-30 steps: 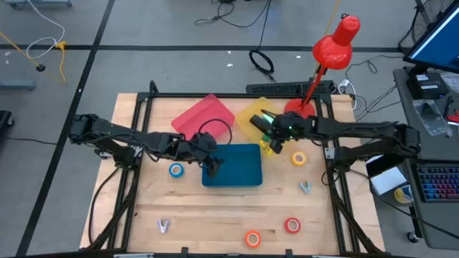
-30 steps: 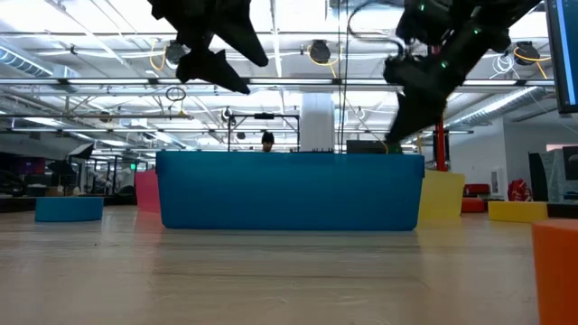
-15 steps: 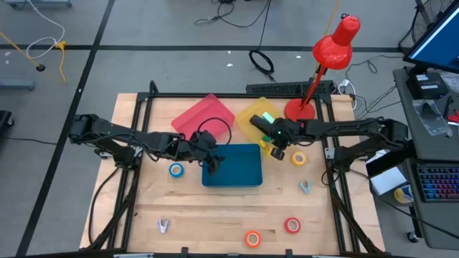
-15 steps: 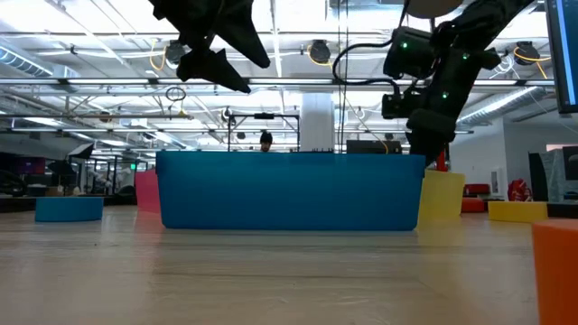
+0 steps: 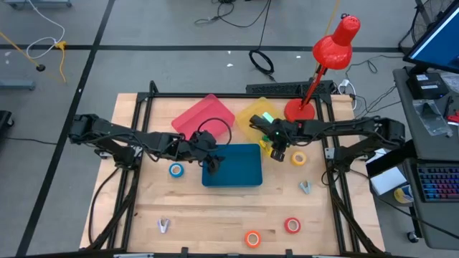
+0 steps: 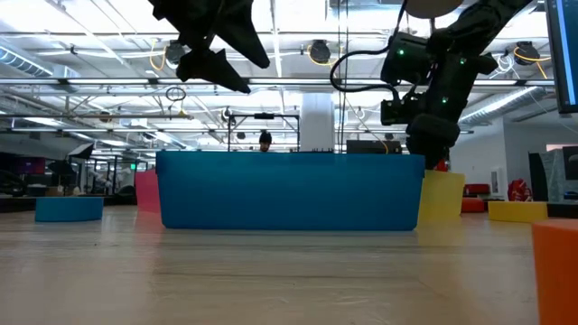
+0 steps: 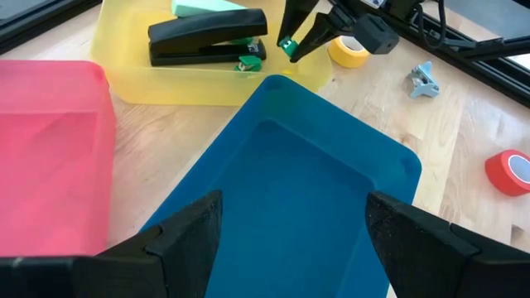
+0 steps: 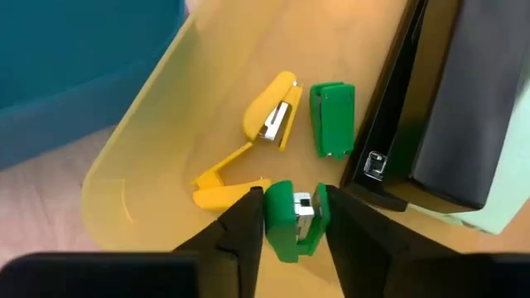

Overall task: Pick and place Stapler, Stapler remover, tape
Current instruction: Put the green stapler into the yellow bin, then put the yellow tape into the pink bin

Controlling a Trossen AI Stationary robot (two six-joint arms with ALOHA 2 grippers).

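A small green stapler point(image 8: 291, 217) sits between the tips of the right gripper point(image 8: 290, 222), its long axis running along the fingers and its metal mouth facing away from the wrist; the jaws stand only slightly apart with the dark fingers point(image 8: 243, 222) pressing either flank, so they have hold of it above the yellow tray point(image 8: 157, 149); under it in that tray lie a yellow stapler point(image 8: 272, 110) angled toward one o'clock, a green block point(image 8: 332, 118) just beside it at three o'clock, and a splayed yellow piece point(image 8: 225, 184) near eight o'clock; a black stapler point(image 7: 207, 37) lies lengthwise along the tray's far side, with a mint-green box point(image 7: 207, 7) behind it; in the high view the right gripper point(image 5: 275, 140) hangs over the tray's edge nearest the blue bin point(image 5: 233, 165), at about two o'clock from the bin; the left gripper point(image 5: 213, 164) hovers over the bin's nine o'clock rim, its jaws spread wide and empty; a pink tray point(image 5: 203, 117) sits at eleven o'clock of the bin; on the desk point(image 5: 208, 208) a blue tape roll point(image 5: 176, 170) lies at nine o'clock of the bin, a yellow tape roll point(image 5: 298, 158) at three o'clock, an orange tape roll point(image 5: 252, 238) and a red tape roll point(image 5: 292, 226) toward five o'clock, well apart from the bin; two pale staple removers point(image 5: 305, 187) point(image 5: 164, 226) rest on the wood; a red lamp point(image 5: 331, 50) stands at the desk's one o'clock corner.
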